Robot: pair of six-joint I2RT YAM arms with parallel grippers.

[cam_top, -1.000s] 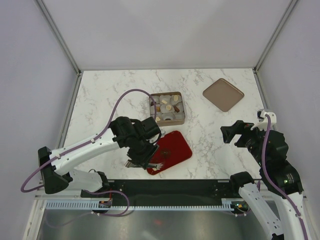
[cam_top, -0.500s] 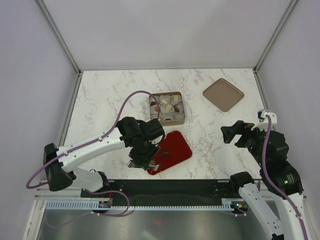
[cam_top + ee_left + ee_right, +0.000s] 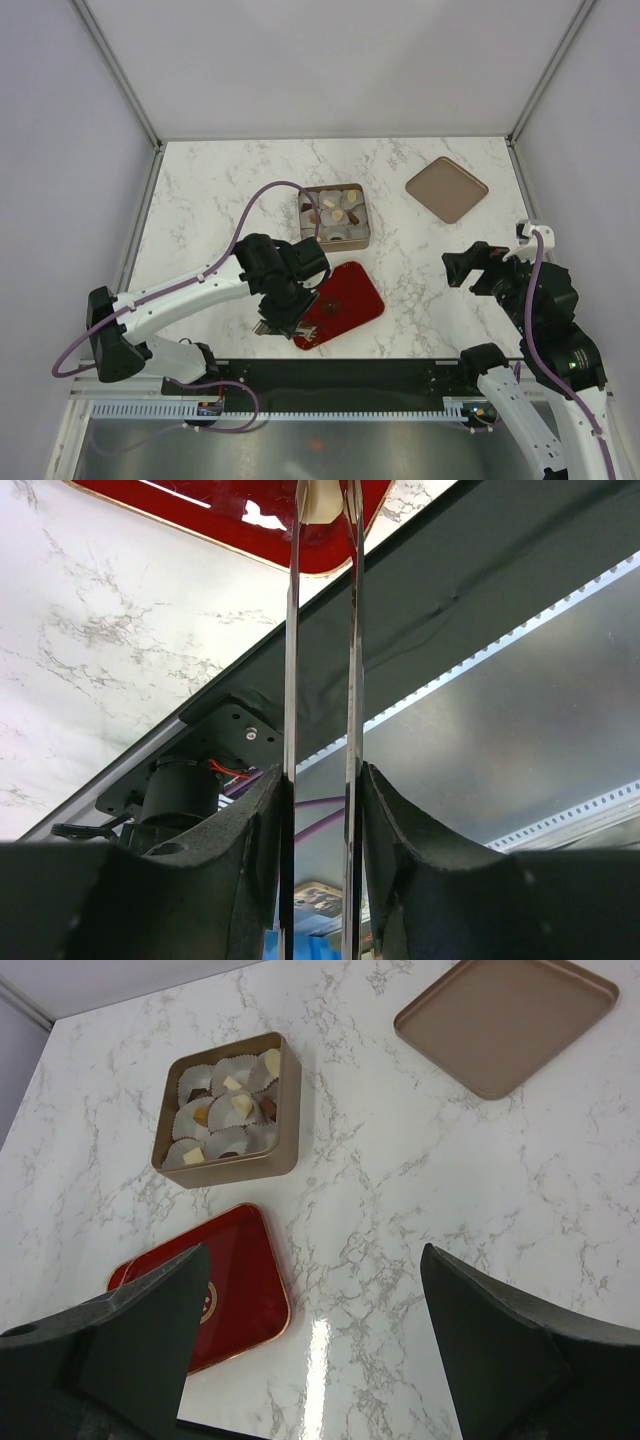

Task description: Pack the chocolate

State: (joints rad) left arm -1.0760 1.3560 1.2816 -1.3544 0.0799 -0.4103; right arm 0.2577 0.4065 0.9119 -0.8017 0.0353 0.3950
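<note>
A gold box (image 3: 363, 217) (image 3: 288, 1110) with grey-white paper cups holds several chocolate pieces (image 3: 241, 1106) in cream, tan and dark brown. My left gripper (image 3: 306, 326) (image 3: 322, 498) carries two long metal blades. Between their tips sits one cream-white chocolate (image 3: 320, 502), just above the near end of the red tray (image 3: 350, 298) (image 3: 200, 510). The blades stand close together, shut on that piece. My right gripper (image 3: 462, 268) (image 3: 318, 1360) hangs high over the right side of the table, open and empty, well away from box and tray.
The box's flat tan lid (image 3: 446, 188) (image 3: 505, 1020) lies at the back right. The black front rail of the table (image 3: 470, 590) runs just beyond the tray's near edge. My left arm's purple cable (image 3: 262, 195) loops over the table left of the box.
My left gripper has hardly moved, and its blades have drawn closer together. The right arm has not moved.
</note>
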